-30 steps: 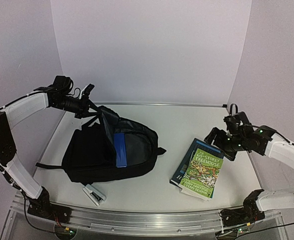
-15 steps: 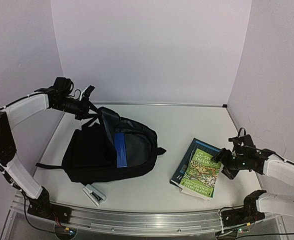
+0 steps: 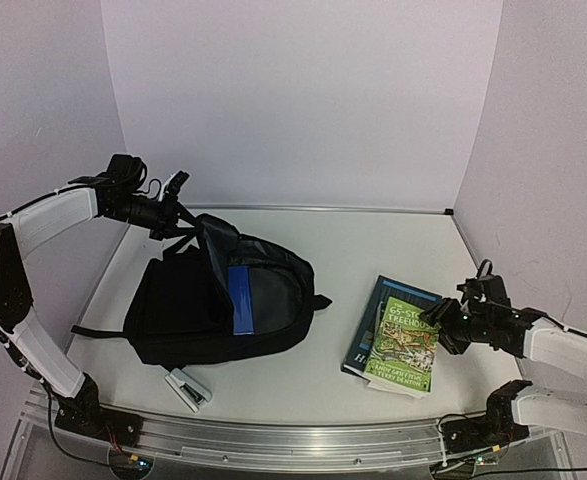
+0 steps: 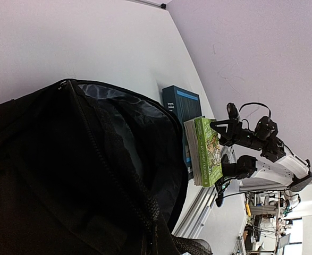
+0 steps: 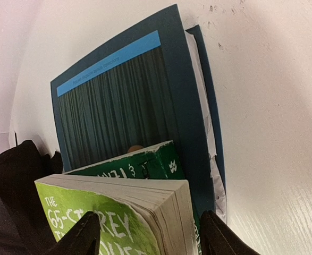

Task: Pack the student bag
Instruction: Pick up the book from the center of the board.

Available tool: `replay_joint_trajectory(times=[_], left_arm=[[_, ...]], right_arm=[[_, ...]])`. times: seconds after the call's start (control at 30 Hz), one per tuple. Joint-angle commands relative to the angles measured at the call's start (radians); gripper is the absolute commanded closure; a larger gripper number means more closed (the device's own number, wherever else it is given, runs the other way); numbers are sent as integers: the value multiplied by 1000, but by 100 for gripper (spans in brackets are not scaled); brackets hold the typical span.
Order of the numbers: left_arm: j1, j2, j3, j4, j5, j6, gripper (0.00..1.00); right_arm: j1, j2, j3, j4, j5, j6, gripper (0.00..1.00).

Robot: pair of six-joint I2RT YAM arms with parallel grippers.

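Observation:
The student bag (image 3: 223, 300) lies on its side at the table's left, its mouth facing right and showing grey lining. My left gripper (image 3: 176, 213) is shut on its top flap and holds it lifted; black fabric (image 4: 65, 170) fills the lower left of the left wrist view. A green paperback (image 3: 405, 345) lies on a dark blue book (image 3: 373, 315) at the right. My right gripper (image 3: 443, 328) is low at the paperback's right edge. Its fingers (image 5: 73, 236) stand either side of the green book's (image 5: 118, 212) thickness, open, with a small gap on the right.
A blue flat item (image 3: 241, 300) stands inside the bag's mouth. A stapler (image 3: 188, 388) lies by the front rail, just in front of the bag. The dark blue book (image 5: 124, 106) has loose white pages jutting from its right side. Walls close in on the left, back and right.
My right gripper came down from above the books to the green paperback's right edge and its jaws narrowed around it. The paperback shifted slightly. The left arm held still.

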Motion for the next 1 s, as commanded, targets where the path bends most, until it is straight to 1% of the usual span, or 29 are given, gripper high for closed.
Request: replay_joint_trajectory(times=[0.0, 0.13, 0.17, 0.2, 0.27, 0.3, 0.37, 0.43, 0.53, 0.6, 0.73, 0.87, 0.97], left_arm=[[6, 2, 11, 28, 32, 17, 100], [6, 5, 14, 23, 32, 19, 100], [7, 5, 14, 23, 33, 19, 100], [6, 3, 13, 23, 33, 19, 100], [6, 3, 13, 24, 34, 19, 100], [6, 3, 13, 24, 34, 19, 100], [7, 1, 13, 23, 33, 19, 100], [6, 0, 11, 24, 34, 19, 100], [6, 0, 11, 24, 34, 19, 100], [6, -1, 11, 24, 34, 19, 100], [5, -2, 13, 25, 34, 19, 100], [6, -2, 14, 24, 34, 19, 100], [6, -1, 16, 25, 36, 19, 100]], right_arm=[[-1, 29, -36, 61, -7, 7, 35], [-1, 57, -58, 121, -23, 7, 36], [-1, 64, -68, 144, -33, 10, 36], [-1, 70, -77, 170, -44, 15, 39], [-1, 74, -90, 226, -67, 24, 48], [-1, 72, -94, 242, -73, 27, 55], [-1, 55, -93, 247, -75, 28, 67], [-2, 33, -91, 247, -76, 31, 76], [-1, -21, -84, 245, -81, 44, 92], [-1, -60, -69, 242, -82, 47, 100], [-2, -110, 6, 211, -76, -24, 100], [0, -91, 160, 77, -35, -170, 100], [-1, -31, 316, -71, 71, -280, 100]])
